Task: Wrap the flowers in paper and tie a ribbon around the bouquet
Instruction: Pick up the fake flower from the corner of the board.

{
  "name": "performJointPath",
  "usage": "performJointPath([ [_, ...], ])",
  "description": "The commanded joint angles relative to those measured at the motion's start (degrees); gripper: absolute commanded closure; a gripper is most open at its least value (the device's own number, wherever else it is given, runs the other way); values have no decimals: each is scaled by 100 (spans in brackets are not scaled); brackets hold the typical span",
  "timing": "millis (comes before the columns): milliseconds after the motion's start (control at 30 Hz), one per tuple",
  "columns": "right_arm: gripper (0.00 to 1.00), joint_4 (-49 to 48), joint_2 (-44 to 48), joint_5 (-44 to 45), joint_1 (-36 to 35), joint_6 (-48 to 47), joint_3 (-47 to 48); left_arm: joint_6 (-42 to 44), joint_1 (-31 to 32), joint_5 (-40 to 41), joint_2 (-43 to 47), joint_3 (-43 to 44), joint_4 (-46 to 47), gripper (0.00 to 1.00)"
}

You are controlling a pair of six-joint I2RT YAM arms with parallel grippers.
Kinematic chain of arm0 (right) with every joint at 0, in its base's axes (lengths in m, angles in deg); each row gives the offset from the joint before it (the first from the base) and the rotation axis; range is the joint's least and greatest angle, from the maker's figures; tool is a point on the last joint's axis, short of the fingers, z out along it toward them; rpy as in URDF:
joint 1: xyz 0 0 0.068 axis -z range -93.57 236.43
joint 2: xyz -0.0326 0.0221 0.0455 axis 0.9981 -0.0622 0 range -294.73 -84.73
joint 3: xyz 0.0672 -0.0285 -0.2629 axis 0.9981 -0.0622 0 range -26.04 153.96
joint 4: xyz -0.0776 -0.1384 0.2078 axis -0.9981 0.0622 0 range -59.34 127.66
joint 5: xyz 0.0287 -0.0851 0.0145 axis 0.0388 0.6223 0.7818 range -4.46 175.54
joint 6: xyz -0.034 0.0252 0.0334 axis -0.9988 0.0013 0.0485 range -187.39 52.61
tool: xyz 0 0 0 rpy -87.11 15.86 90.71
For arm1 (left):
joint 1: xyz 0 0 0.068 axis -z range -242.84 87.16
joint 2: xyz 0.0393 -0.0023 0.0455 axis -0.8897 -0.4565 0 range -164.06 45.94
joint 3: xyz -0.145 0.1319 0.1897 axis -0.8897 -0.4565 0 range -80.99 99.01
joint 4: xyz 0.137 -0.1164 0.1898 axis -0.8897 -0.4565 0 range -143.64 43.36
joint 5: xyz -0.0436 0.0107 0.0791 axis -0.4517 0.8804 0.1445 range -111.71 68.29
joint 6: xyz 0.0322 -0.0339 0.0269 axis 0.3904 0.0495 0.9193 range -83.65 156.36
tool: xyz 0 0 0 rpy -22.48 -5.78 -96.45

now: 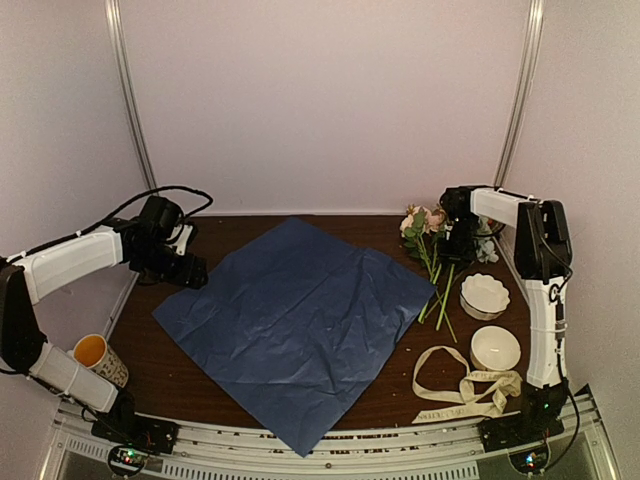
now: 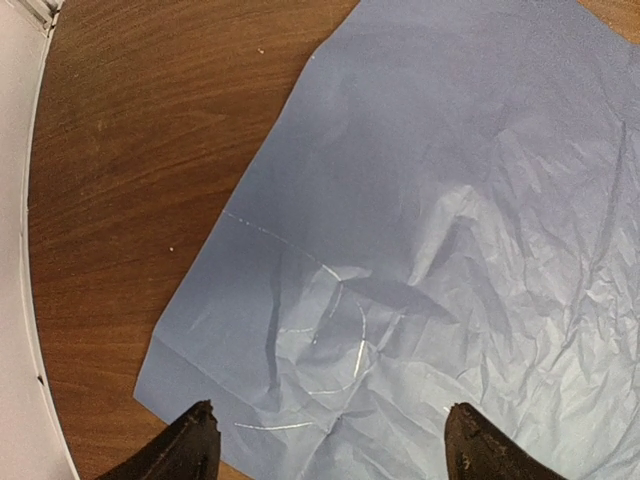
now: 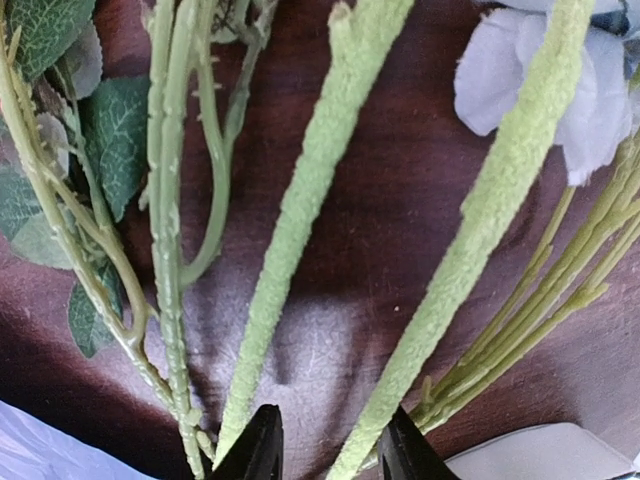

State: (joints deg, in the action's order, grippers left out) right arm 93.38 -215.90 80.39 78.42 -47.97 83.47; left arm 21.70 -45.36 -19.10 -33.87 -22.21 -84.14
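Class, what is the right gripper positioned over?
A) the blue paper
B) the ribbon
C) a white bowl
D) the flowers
D: green stems of the flowers fill the right wrist view, running right up to the right gripper.

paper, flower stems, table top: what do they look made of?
paper: thin tissue-like sheet, matte blue, with fine creases and wrinkles all over.
flowers: stems probably plastic under a fuzzy flocked coat. They are pale green with a grainy surface, so they look artificial.
table: dark wood or wood-look laminate, with visible grain and a slight sheen. Can't tell which.
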Motion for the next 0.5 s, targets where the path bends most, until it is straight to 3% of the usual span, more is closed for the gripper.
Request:
performJointPath([
  [0, 69, 377, -161, 114, -30, 66, 271, 83, 26, -105, 120, 89, 200, 19],
  [133, 81, 424, -205, -19, -34, 72, 353, 86, 20, -107, 190, 97, 186, 19],
  [267, 100, 315, -115, -70, -21, 36, 210, 77, 27, -113, 274, 98, 141, 19],
  [467, 100, -411, 533, -210, 1, 231, -521, 9, 27, -165, 395, 74, 128, 19],
])
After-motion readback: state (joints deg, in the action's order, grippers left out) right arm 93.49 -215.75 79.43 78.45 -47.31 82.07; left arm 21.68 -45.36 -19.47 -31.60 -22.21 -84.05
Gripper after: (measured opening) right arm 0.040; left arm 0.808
